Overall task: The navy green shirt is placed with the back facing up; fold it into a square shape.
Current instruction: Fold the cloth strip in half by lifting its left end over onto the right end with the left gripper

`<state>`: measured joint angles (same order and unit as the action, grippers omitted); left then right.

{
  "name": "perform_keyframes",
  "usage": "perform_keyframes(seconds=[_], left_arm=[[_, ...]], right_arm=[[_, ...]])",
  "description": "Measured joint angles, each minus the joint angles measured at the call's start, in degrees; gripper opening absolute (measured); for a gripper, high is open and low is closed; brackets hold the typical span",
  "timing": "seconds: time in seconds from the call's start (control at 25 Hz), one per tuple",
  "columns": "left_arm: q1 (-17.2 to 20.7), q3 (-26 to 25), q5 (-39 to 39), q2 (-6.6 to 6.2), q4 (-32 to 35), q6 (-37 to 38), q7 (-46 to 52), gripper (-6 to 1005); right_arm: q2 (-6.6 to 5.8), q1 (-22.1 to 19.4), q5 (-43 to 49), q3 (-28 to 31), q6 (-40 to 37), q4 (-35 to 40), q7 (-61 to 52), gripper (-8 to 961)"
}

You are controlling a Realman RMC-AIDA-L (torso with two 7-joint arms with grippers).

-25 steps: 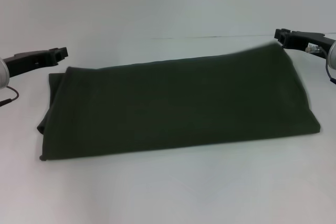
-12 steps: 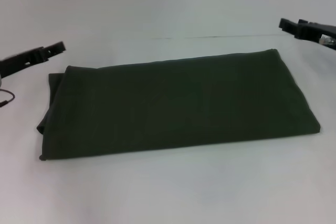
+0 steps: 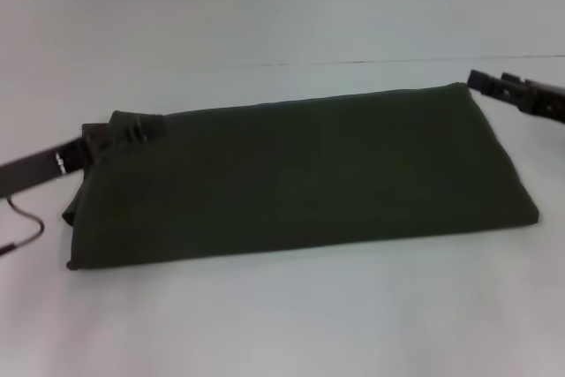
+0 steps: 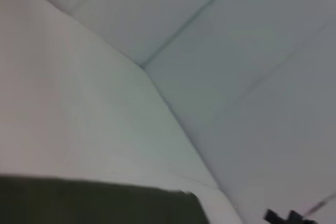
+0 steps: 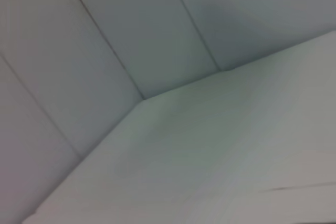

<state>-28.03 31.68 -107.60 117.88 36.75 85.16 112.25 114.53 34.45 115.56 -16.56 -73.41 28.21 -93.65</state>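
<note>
In the head view, the navy green shirt [image 3: 300, 174] is lying as a long, soft, matte knit band on the white table [image 3: 282, 324], between the left gripper [image 3: 132, 130], whose fingers are reaching onto its far left corner, and the right gripper [image 3: 494, 86], just off its far right corner; both are open. In the left wrist view, the shirt's dark edge [image 4: 94, 203] is showing close below that gripper, the right gripper [image 4: 286, 216] far off. The right wrist view is showing only bare table [image 5: 220, 150] and grey wall panels.

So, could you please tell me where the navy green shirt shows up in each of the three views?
Head view: the navy green shirt lies folded across the middle of the white table.
Left wrist view: its dark edge fills the bottom-left corner.
Right wrist view: not in it.
Shared landmark: the white table.
</note>
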Motion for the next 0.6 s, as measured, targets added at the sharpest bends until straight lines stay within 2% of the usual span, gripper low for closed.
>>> perform_keyframes(seconds=[0.12, 0.28, 0.6], left_arm=[[2.0, -0.1, 0.0, 0.1, -0.1, 4.1, 3.5, 922], [3.3, -0.1, 0.0, 0.07, -0.4, 4.8, 6.1, 923], [4.6, 0.7, -0.9, -0.1, -0.7, 7.0, 11.6, 921]], right_arm=[[0.02, -2.2, 0.0, 0.0, -3.6, 0.8, -0.9, 877], [-0.02, -4.3, 0.0, -0.1, -5.6, 1.2, -1.0, 894], [-0.45, -4.6, 0.4, -1.1, -7.2, 1.3, -1.1, 908]])
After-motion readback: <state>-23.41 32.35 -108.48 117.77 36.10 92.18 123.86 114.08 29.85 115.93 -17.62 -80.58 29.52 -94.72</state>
